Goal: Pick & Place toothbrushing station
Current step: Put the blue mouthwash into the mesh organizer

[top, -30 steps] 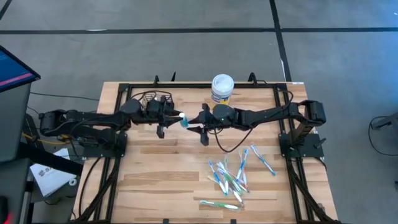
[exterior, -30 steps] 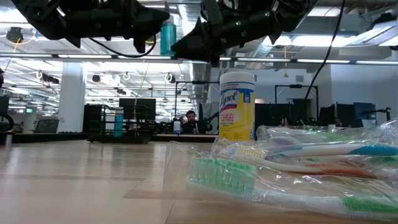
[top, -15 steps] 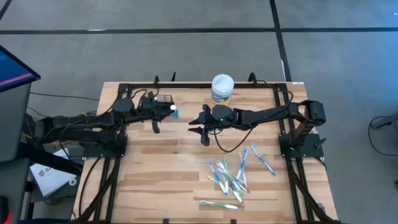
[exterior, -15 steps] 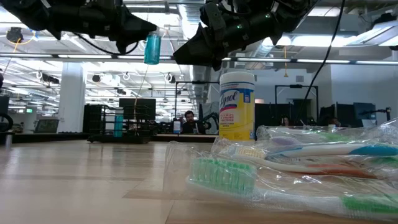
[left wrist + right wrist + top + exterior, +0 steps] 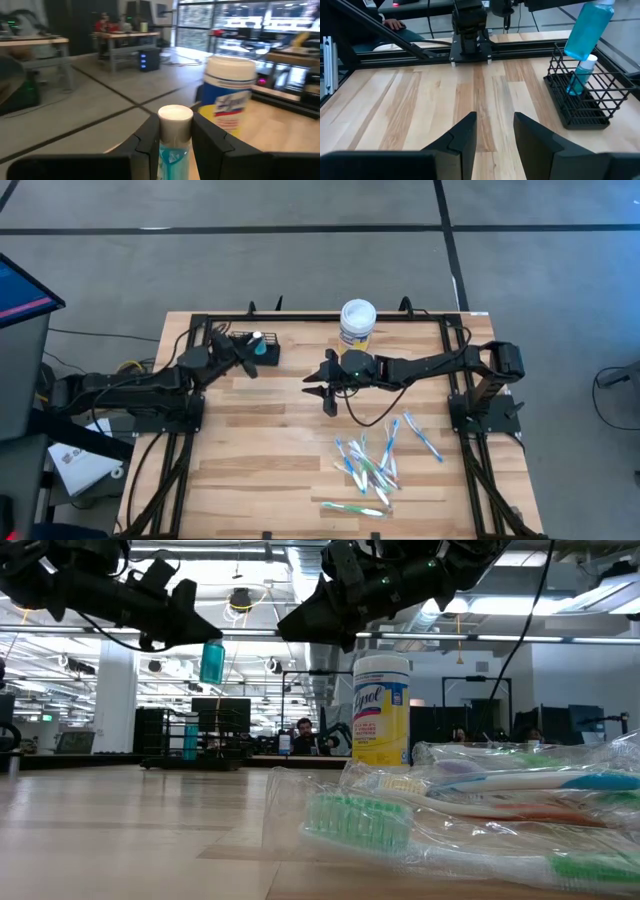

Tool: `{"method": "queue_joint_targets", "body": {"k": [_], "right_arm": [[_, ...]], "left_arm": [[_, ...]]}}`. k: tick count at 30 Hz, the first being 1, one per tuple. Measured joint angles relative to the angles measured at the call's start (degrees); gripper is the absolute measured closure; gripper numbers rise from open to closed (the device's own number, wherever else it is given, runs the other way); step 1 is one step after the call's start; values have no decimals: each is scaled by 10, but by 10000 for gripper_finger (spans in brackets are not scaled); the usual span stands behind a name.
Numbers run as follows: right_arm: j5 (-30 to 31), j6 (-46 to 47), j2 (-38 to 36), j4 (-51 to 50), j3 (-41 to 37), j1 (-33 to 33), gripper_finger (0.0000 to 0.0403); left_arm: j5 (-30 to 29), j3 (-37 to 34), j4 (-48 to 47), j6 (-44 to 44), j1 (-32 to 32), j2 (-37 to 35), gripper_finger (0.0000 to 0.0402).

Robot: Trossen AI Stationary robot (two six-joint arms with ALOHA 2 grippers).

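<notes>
Several toothbrushes (image 5: 368, 462): wrapped, scattered on the near counter (image 5: 260, 470).
Right gripper (image 5: 327, 381): mid-counter, jaws released, holding nothing.
Left gripper (image 5: 247, 356): jaws clenched on a blue bottle (image 5: 588, 30), hanging over the basket.
Basket (image 5: 580, 97): far left corner; another bottle (image 5: 581, 75) stands inside.
Wipes tub (image 5: 357, 323): far edge, centre.

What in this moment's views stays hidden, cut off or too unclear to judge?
- High view: the black wire basket is partly covered by the left gripper, so its contents cannot be counted.
- Left wrist view: the blue bottle held between the fingers runs off the frame edge; its lower part is unseen.
- Right wrist view: the hanging bottle's top is cut off; the right gripper stands open, empty.
- Low view: the toothbrushes are blurred by wrapping.
</notes>
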Motion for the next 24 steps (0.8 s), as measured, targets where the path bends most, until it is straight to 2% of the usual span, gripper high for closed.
{"method": "queue_joint_targets", "body": {"k": [11,15,24], "right_arm": [[0,2,0,0,0,0,283],[0,2,0,0,0,0,283],[0,2,0,7,0,0,283]], "left_arm": [[-62,-3,1,0,0,6,326],[-96,-25,4,-2,0,6,326],[-105,-98,147,-1,7,5,326]]}}
